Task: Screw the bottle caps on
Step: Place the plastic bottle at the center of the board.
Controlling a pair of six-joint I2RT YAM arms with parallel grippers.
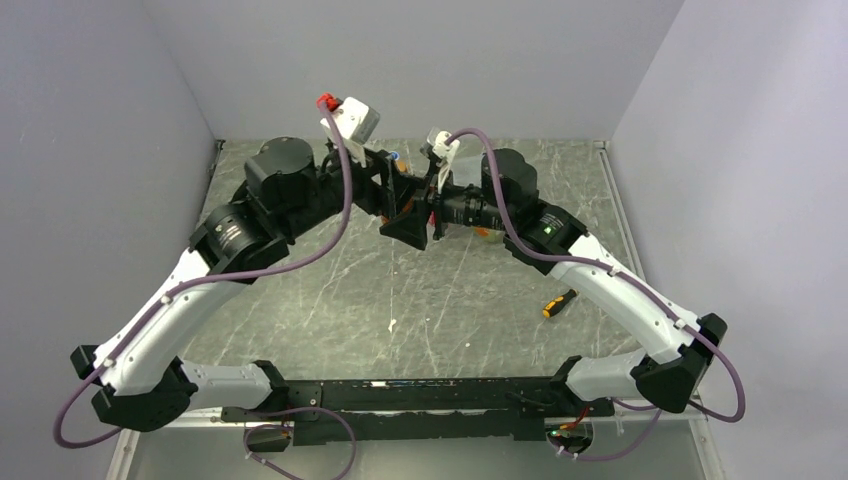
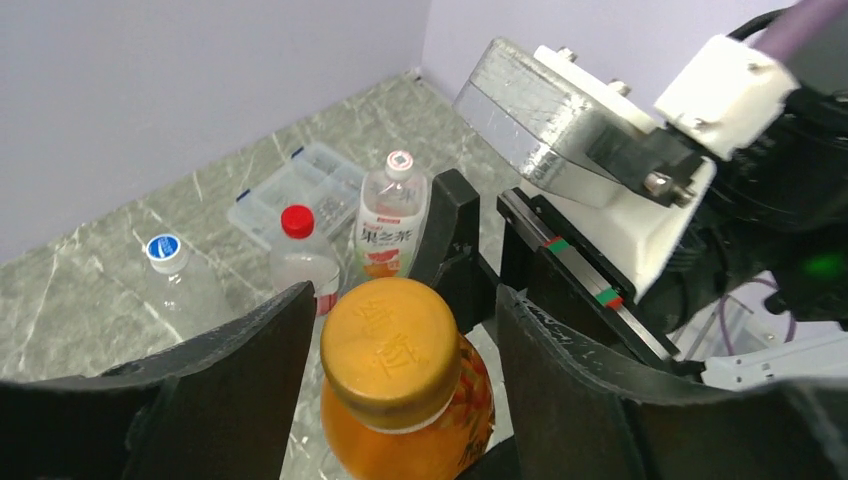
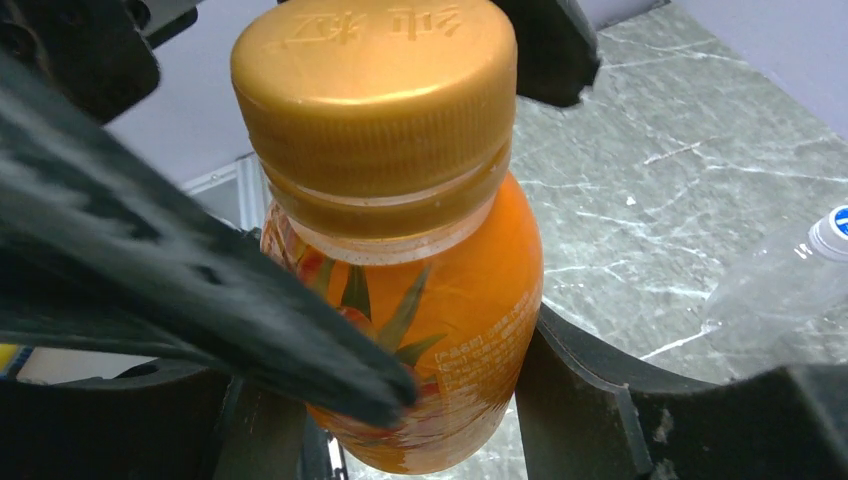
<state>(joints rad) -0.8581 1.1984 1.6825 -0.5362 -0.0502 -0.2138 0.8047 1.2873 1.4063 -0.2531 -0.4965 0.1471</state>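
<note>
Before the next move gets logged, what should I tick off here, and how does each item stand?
1. The orange cap is seated on the orange bottle: ok, it sits level on the neck.
2. That cap is fully tightened: cannot tell.
3. The right gripper clamps the bottle's body: ok, a finger lies against each side.
4. The left gripper is clear of the cap: ok, jaws open with a gap on both sides.
5. The other bottles are capped: ok, the red cap, whitish cap and blue cap each sit on a bottle.
</note>
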